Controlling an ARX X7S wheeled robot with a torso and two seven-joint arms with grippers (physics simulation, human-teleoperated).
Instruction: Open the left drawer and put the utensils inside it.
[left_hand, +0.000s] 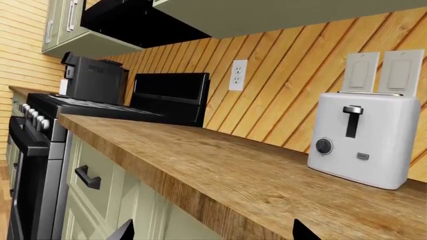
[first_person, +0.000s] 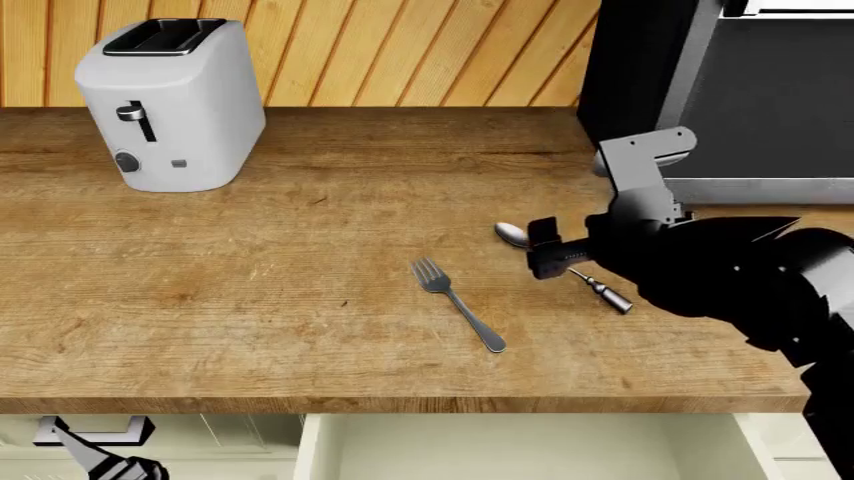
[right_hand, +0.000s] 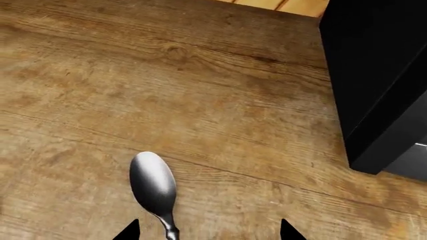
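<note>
Right gripper (first_person: 558, 250), jaws wide, straddles the spoon (right_hand: 154, 189) on the counter (first_person: 267, 300), right of the fork (first_person: 458, 301). Drawer (first_person: 534, 445) open below. Risk: closing off-centre skids the thin handle away.

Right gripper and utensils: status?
Right gripper open, straddling spoon on countertop, not closed yet. Fork lies loose beside it. Drawer open below. Left gripper empty, off the counter. Nothing blocking.
</note>
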